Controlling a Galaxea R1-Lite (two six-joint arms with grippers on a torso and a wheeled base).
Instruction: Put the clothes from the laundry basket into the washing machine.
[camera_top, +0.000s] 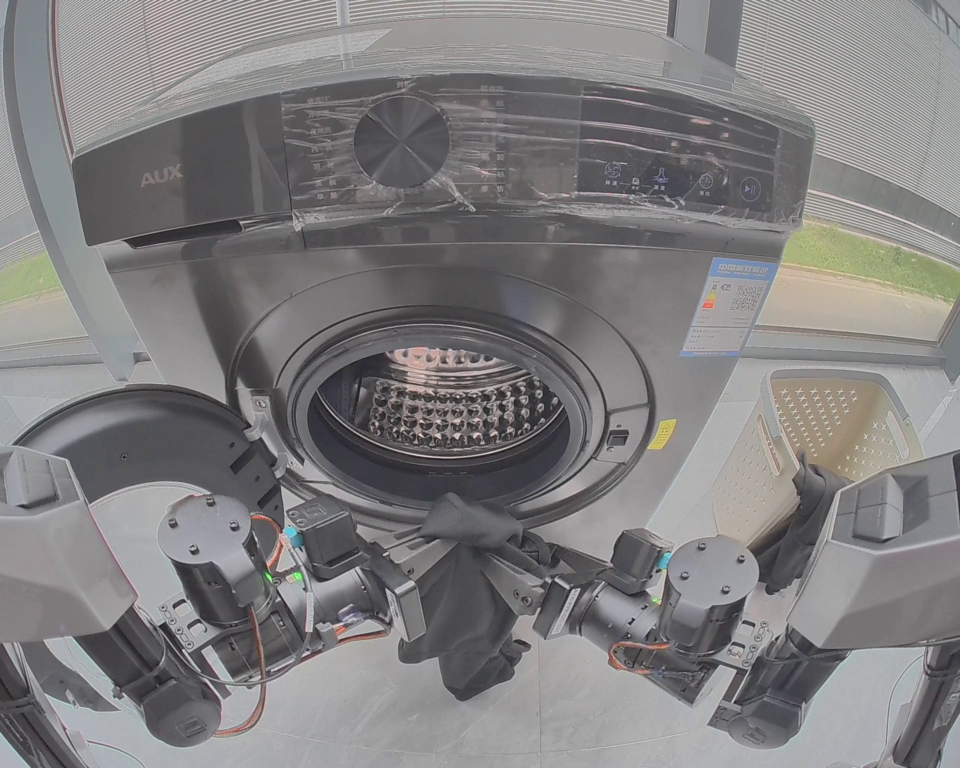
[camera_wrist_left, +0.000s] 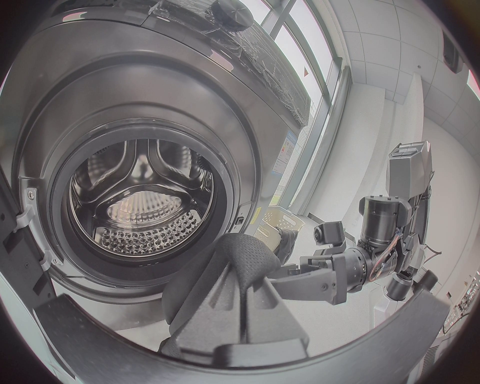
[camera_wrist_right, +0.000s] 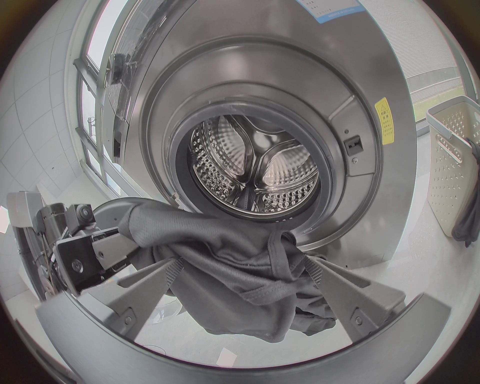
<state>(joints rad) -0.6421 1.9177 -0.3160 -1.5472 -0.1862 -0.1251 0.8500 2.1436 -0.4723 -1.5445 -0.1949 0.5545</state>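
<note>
A dark garment (camera_top: 465, 590) hangs in front of the washing machine, just below the lip of the open drum (camera_top: 450, 410). My left gripper (camera_top: 425, 545) is shut on the garment's upper edge; in the left wrist view the cloth (camera_wrist_left: 240, 255) covers its fingertips. My right gripper (camera_wrist_right: 240, 265) is open, its fingers spread wide with the garment (camera_wrist_right: 225, 270) draped across them. The cream laundry basket (camera_top: 840, 420) stands on the floor at the right, and another dark garment (camera_top: 805, 520) hangs over its rim.
The machine's round door (camera_top: 140, 440) is swung open at the left, close to my left arm. The drum (camera_wrist_right: 255, 165) holds no clothes. Light floor tiles (camera_top: 600, 720) lie below the grippers. Windows stand behind the machine.
</note>
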